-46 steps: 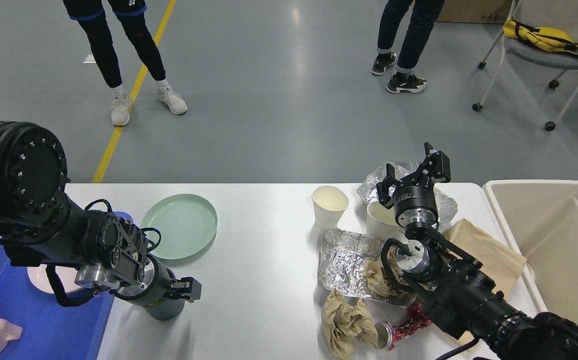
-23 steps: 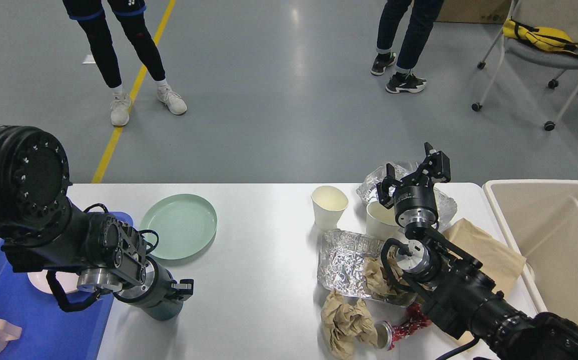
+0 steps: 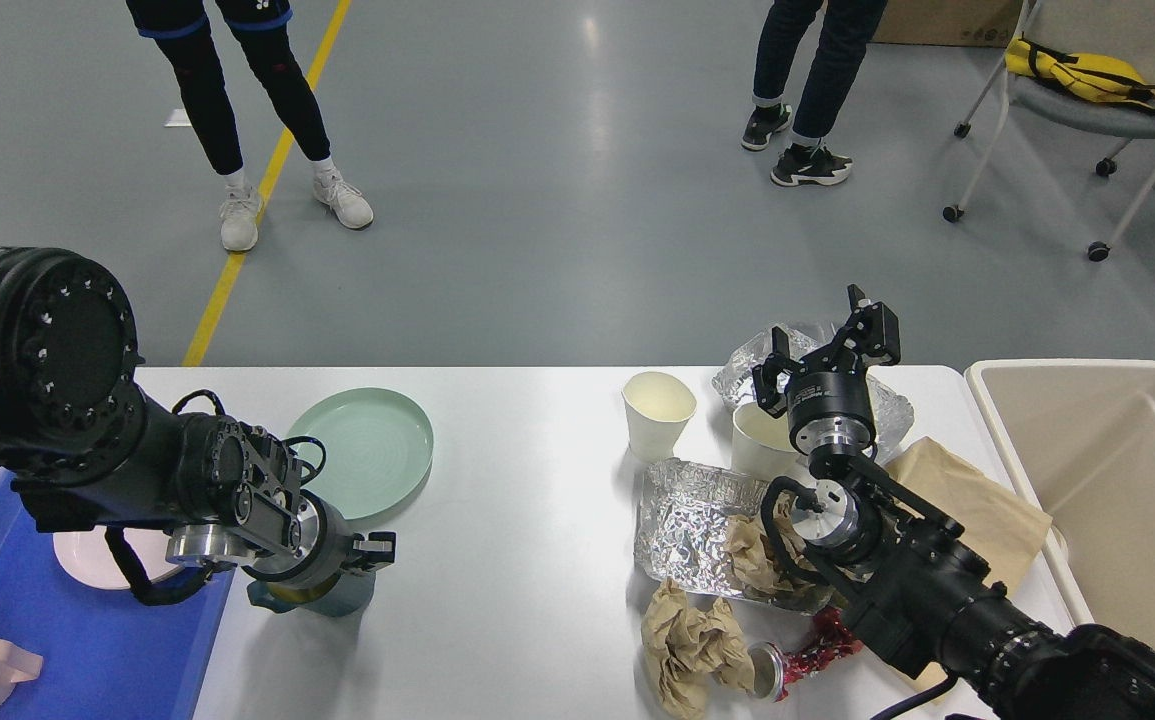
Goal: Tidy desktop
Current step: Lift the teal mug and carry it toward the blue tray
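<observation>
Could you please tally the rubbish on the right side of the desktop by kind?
Paper cups: 2
Foil pieces: 2
Crumpled brown paper balls: 2
Flat brown paper: 1
Crushed red can: 1
Total on the desktop: 8

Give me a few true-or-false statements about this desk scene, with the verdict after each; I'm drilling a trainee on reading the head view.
1. The green plate lies on the white desktop. True.
2. The beige plastic bin is full of crumpled paper. False: nothing shows inside it; the crumpled brown paper lies on the desktop.
3. The right gripper is open, near the crumpled foil at the far edge. True.
4. The paper cup lies tipped on its side. False: it stands upright, mouth up.
5. The blue tray sits at the desk's right end. False: it is at the left end, by the left gripper.
</observation>
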